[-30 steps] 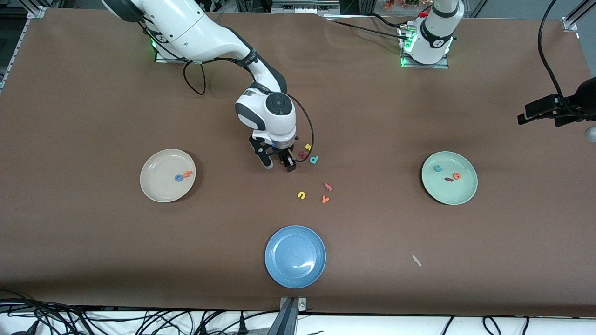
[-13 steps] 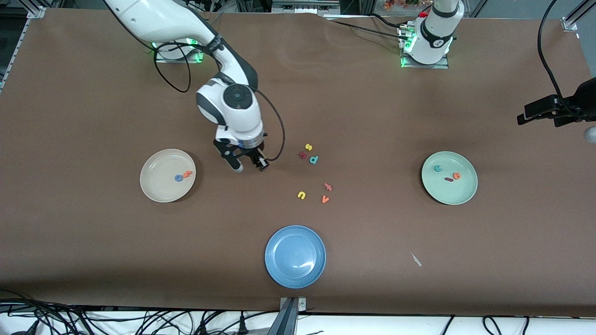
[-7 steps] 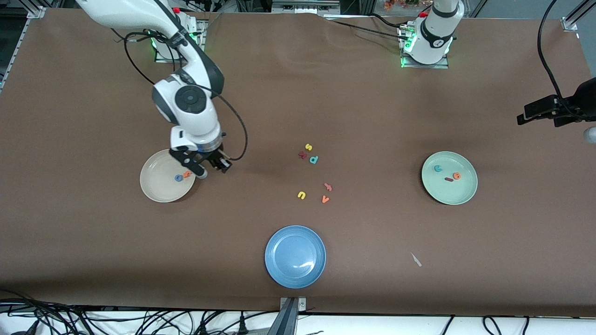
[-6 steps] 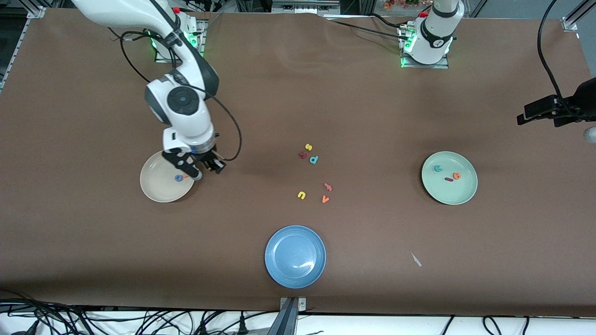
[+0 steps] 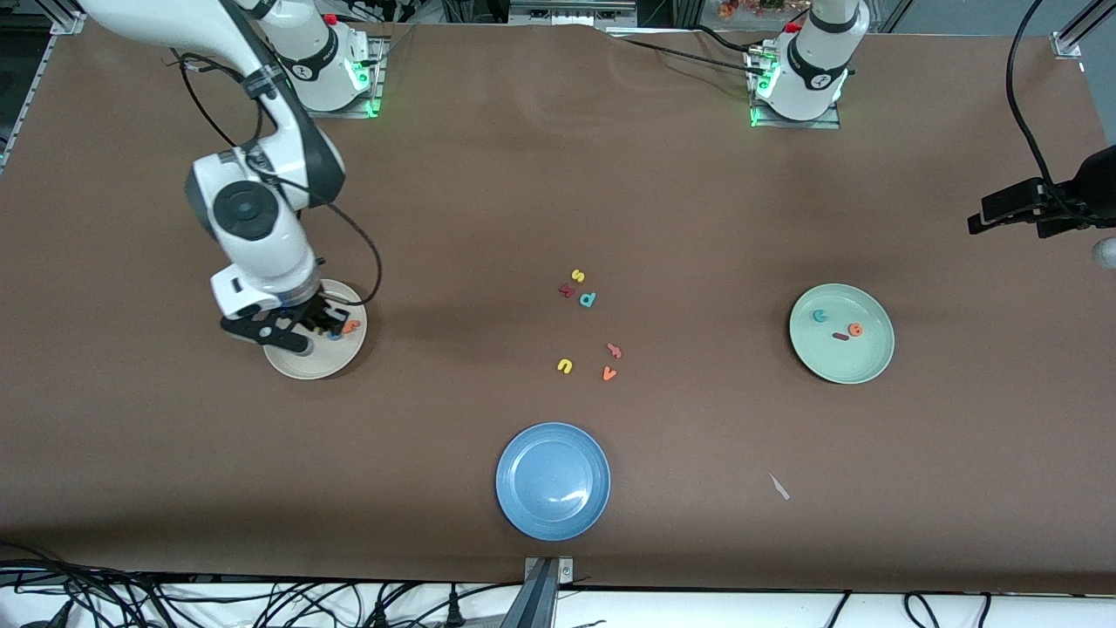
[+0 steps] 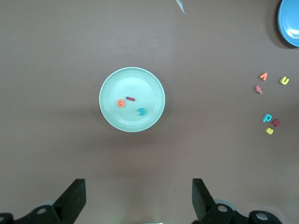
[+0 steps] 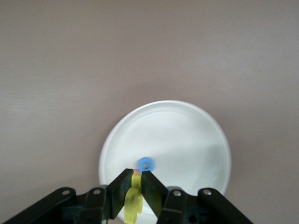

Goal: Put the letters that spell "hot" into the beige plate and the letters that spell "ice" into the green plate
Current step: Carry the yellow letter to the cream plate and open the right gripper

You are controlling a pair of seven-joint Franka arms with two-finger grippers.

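Right arm: reached out from its base toward its own end of the bench, wrist bent down, right gripper [image 5: 301, 331] held over the round shallow cream-beige plate [image 5: 307, 366]. In the right wrist view the fingers [image 7: 120, 187] are seen clenched on the small yellow foam letter h [image 7: 133, 202], which hangs above the plate.

Left arm: only its base, first links and black gripper are seen in the front view; it waits. Its wrist camera looks straight down on the round pale mint-green plate [image 6: 112, 83], and the left gripper [image 6: 139, 201] is seen with fingers spread wide and nothing between them.

Count, beige plate: two letters lying in it, one blue ring-shaped foam o [image 7: 145, 164] and one orange foam t [image 5: 351, 326], just beside each other.

Count, green plate: three letters, one teal foam c [image 5: 819, 316], one dark red bar-like foam i [image 5: 840, 336], one orange foam e [image 5: 855, 329].

Count, plates: three, the third a round blue plate [image 5: 553, 481], nearer to the front camera than the beige plate, with nothing in it.

Loose letters on the brown bench [image 5: 558, 174], between the beige and green plates: six, in two groups of three. One group: yellow s [image 5: 577, 276], dark red letter [image 5: 567, 291], teal p [image 5: 588, 299]. The other, nearer to the front camera: yellow u [image 5: 565, 366], salmon letter [image 5: 614, 351], orange v [image 5: 609, 373].

A small pale scrap [image 5: 779, 488] lies on the bench, nearer to the front camera than the green plate.
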